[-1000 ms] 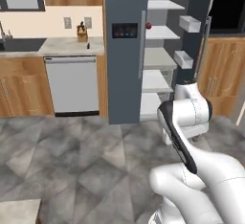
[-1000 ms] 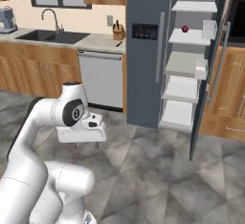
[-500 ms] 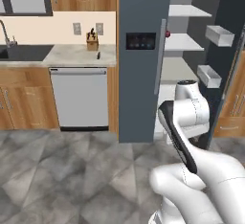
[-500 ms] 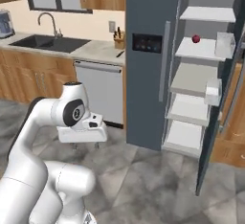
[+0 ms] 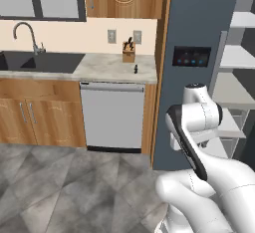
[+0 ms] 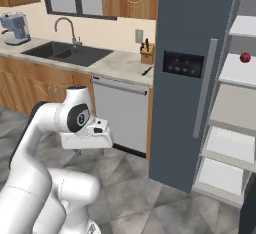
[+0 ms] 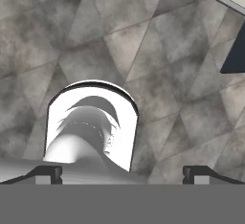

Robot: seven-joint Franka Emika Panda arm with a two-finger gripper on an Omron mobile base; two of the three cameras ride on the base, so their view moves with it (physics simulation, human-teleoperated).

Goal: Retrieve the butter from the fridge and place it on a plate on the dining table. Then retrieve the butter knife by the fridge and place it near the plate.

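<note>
The fridge (image 6: 192,23) is a tall dark slate-blue unit with a black lit panel (image 6: 182,64) and a long grey handle (image 6: 203,87). Its right side stands open on white shelves (image 6: 226,144). In the left base view the fridge (image 5: 199,23) rises behind my arm. The butter knife (image 6: 146,71) lies small and dark on the counter just left of the fridge, and it is also in the left base view as the butter knife (image 5: 134,69). My gripper (image 6: 90,150) hangs folded close to the base, open and empty, pointing at the floor; the gripper (image 7: 122,173) shows wide-apart tips. The butter, plate and dining table are out of view.
A wooden knife block (image 5: 128,53) stands behind the butter knife. A grey dishwasher (image 5: 113,115) sits under the counter, with a sink (image 6: 67,53) and a coffee machine (image 6: 15,27) further left. A red apple (image 6: 245,57) rests on a fridge shelf. Grey tiled floor (image 5: 64,187) spreads in front.
The whole picture has shifted: the base has moved closer and leftward, so fridge and counter now sit larger and further right. The arm keeps its folded pose, jaws still open.
</note>
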